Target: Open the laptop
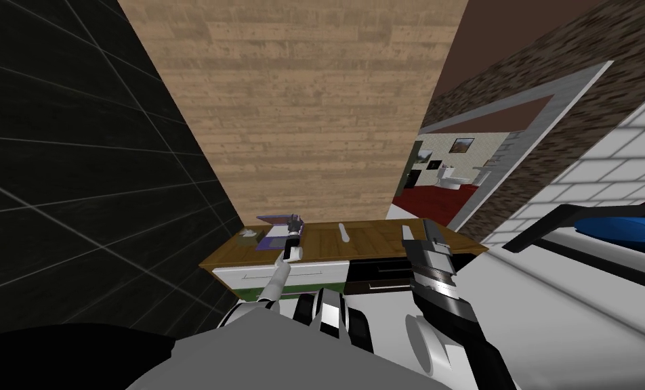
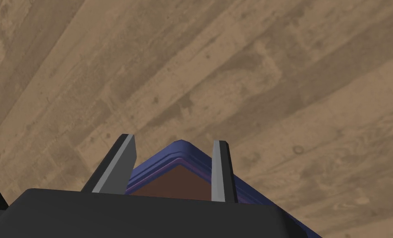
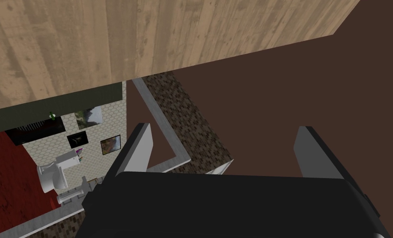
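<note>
A blue-purple laptop [image 1: 274, 233] sits at the left end of a wooden desk [image 1: 368, 238], its lid raised partway. In the left wrist view a rounded corner of the lid [image 2: 179, 153], with a brown inner face, lies between my left gripper's [image 2: 174, 141] fingers, which stand open around it. The head view has that gripper [image 1: 293, 229] at the laptop's right side, arm reaching over the desk front. My right gripper [image 1: 417, 229] hangs open and holding nothing above the desk's right end, well away from the laptop; its spread fingers [image 3: 142, 144] point toward a doorway.
A thin white object [image 1: 345, 232] lies mid-desk and a small pale item [image 1: 248, 234] sits by the laptop's left. White drawers [image 1: 294, 272] front the desk. A dark tiled wall [image 1: 77, 169] stands close on the left, a plank wall [image 1: 301, 101] behind. On the right, a doorway [image 1: 463, 169] shows a toilet.
</note>
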Available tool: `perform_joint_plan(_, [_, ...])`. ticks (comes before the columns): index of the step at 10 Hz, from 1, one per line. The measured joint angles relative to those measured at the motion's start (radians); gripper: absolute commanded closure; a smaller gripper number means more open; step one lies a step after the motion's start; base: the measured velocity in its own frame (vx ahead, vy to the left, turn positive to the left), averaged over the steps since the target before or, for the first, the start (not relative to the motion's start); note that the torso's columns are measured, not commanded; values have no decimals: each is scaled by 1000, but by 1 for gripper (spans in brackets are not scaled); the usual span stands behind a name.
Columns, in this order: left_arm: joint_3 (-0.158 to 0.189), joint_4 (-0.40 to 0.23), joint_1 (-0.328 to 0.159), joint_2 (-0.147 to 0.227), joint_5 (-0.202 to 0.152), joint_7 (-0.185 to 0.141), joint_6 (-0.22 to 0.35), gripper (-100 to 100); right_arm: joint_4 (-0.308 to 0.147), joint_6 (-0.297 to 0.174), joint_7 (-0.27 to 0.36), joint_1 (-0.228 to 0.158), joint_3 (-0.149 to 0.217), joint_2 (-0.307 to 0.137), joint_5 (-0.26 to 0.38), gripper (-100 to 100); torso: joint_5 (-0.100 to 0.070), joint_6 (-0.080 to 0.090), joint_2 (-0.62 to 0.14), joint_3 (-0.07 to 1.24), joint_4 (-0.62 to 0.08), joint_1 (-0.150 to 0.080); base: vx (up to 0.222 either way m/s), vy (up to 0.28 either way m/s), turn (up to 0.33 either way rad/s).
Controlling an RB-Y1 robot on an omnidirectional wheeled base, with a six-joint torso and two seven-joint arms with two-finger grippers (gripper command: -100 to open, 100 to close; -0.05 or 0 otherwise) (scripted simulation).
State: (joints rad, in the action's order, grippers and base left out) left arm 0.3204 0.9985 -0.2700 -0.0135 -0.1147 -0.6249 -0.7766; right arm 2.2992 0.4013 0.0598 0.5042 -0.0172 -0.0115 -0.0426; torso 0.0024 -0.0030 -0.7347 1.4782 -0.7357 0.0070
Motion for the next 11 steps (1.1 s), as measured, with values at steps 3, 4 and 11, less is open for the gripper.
perform_joint_plan(3, [2, 8, 9, 1, -1, -1, -12, 100, 0, 0, 0, 0, 0, 0, 0, 0, -2, 3, -2, -2, -2, -6, -3, 5, -13])
perform_joint_plan(4, [2, 6, 9, 1, -1, -1, -12, 100, 0, 0, 0, 0, 0, 0, 0, 0, -2, 3, -3, -2, -2, -6, -4, 6, -18])
perform_joint_plan(11, [6, 19, 106, -10, 18, -43, -130, 100, 0, 0, 0, 0, 0, 0, 0, 0, -2, 1, -4, -3, -3, -5, 3, -4, 10])
